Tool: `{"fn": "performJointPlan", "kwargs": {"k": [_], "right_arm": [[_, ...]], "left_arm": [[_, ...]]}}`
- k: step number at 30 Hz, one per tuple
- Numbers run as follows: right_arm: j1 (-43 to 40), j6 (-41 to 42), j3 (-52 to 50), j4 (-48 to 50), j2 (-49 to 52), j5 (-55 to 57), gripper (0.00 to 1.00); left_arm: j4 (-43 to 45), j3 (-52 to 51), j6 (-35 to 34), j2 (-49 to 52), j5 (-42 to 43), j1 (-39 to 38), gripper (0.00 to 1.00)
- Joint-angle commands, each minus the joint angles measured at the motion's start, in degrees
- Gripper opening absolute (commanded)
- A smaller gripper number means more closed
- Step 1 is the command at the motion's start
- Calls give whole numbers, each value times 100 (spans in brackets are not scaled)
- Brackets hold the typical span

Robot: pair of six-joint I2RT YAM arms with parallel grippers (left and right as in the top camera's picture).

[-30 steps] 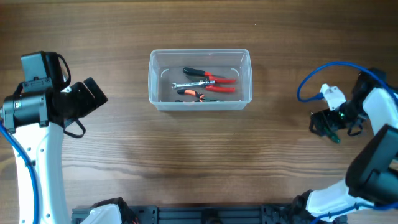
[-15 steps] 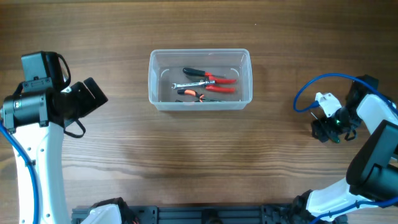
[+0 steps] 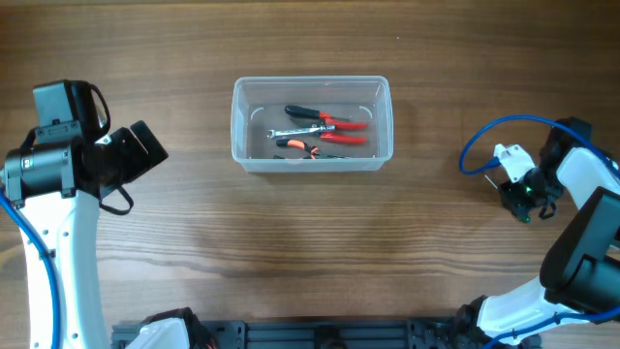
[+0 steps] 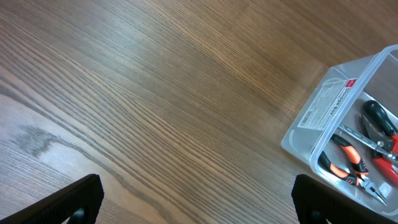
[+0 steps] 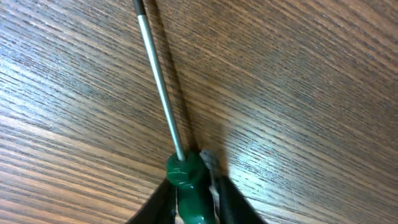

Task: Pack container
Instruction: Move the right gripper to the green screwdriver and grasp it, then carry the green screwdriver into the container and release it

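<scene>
The container (image 3: 235, 126), a clear plastic tub, stands at the table's upper middle and holds red-handled pliers (image 3: 337, 123), orange-handled pliers (image 3: 295, 144) and a small wrench (image 3: 294, 130). Its corner (image 4: 311, 124) shows at the right of the left wrist view. My left gripper (image 3: 145, 150) hovers far left of it, open and empty (image 4: 198, 202). At the far right, my right gripper (image 3: 523, 202) is low over the table. In the right wrist view its fingers (image 5: 194, 196) press on the green handle of a screwdriver (image 5: 188, 180), whose metal shaft (image 5: 158, 87) points away along the wood.
A blue cable (image 3: 484, 131) loops above the right arm. A dark rail (image 3: 310, 334) runs along the table's front edge. Bare wood lies between the container and both arms.
My right gripper has gone from wide open to shut around the green screwdriver handle and shifted slightly. The left arm and the container have not moved.
</scene>
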Motion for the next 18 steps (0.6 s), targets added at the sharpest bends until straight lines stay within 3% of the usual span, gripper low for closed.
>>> {"fn": "performJointPlan", "kwargs": {"k": [1, 5, 10, 13, 18], "right_arm": [[-17, 7, -321, -2, 391, -35, 13], [-17, 79, -319, 149, 391, -87, 4], [39, 922, -37, 579, 345, -555, 4], [350, 2186, 765, 535, 177, -555, 4], [1436, 2402, 2450, -658, -240, -597, 4]], "left_arm": [[-15, 11, 74, 0, -35, 31, 100], [-15, 11, 74, 0, -33, 31, 100], [-13, 11, 76, 0, -35, 31, 100], [-13, 11, 76, 0, -35, 31, 100], [-13, 11, 79, 0, -35, 31, 100]]}}
